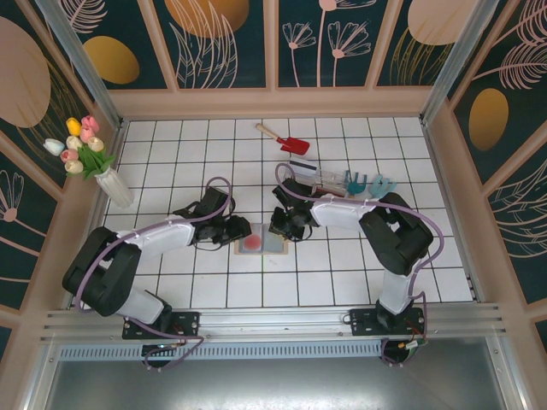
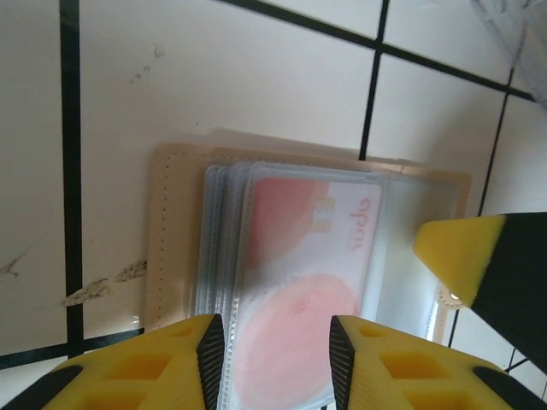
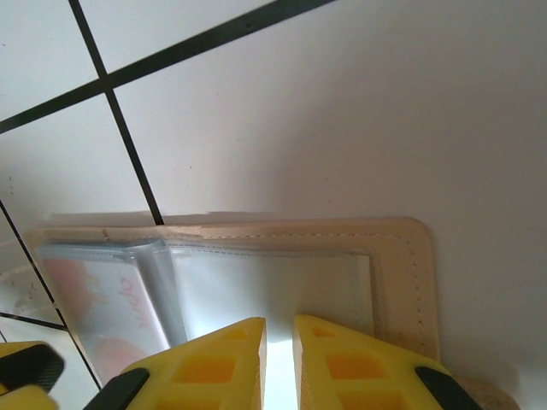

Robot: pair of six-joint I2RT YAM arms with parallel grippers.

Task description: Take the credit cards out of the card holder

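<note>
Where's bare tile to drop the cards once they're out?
Bare tiles: the near strip between the card holder and the arm bases, and the far stretch between the vase and the red shovel. Crowded: around the clear tray beside the right arm.

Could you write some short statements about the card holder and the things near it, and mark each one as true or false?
1. The card holder lies open, with its pockets facing up. True.
2. A red card sits behind a clear sleeve in it. True.
3. The left claw is shut tight. False: its fingers stand apart over the red card.
4. The red shovel lies inside the card holder. False: it lies on the table, well away from it.
</note>
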